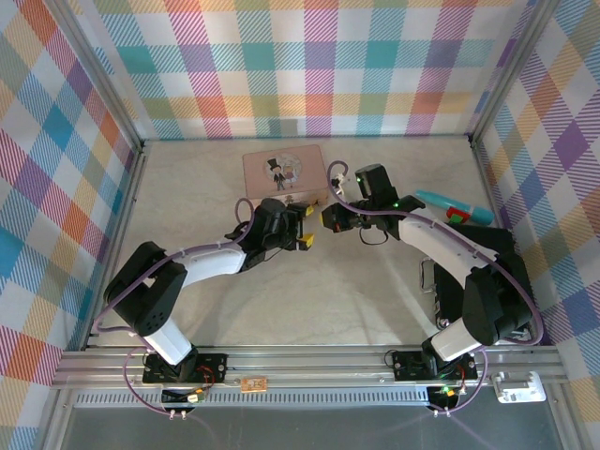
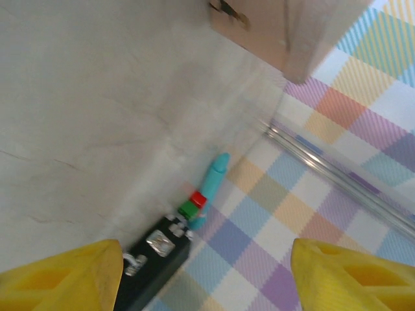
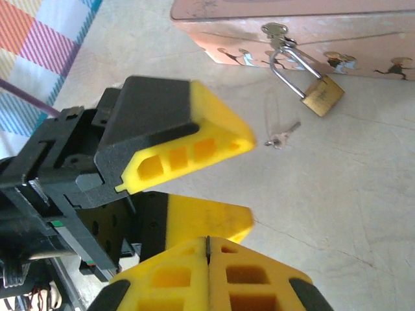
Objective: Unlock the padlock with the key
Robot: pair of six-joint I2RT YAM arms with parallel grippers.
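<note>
The brass padlock (image 3: 322,97) hangs by its silver shackle from the clasp on the front of the pink tin (image 3: 259,19), its body resting low against the tin's side. The small grey key (image 3: 280,137) lies flat on the table just in front of the padlock, touched by neither gripper. My right gripper (image 3: 207,241) is shut, pads pressed together, a hand's width short of the key. My left gripper (image 3: 251,178) faces it with its jaws open and nothing between them. From above, the left gripper (image 1: 306,225) and right gripper (image 1: 328,217) nearly meet in front of the tin (image 1: 283,171).
A teal and red pen-like tool (image 1: 450,206) lies at the right by the checked wall, also in the left wrist view (image 2: 213,181) beside a black block (image 2: 152,259). Checked walls close the table on three sides.
</note>
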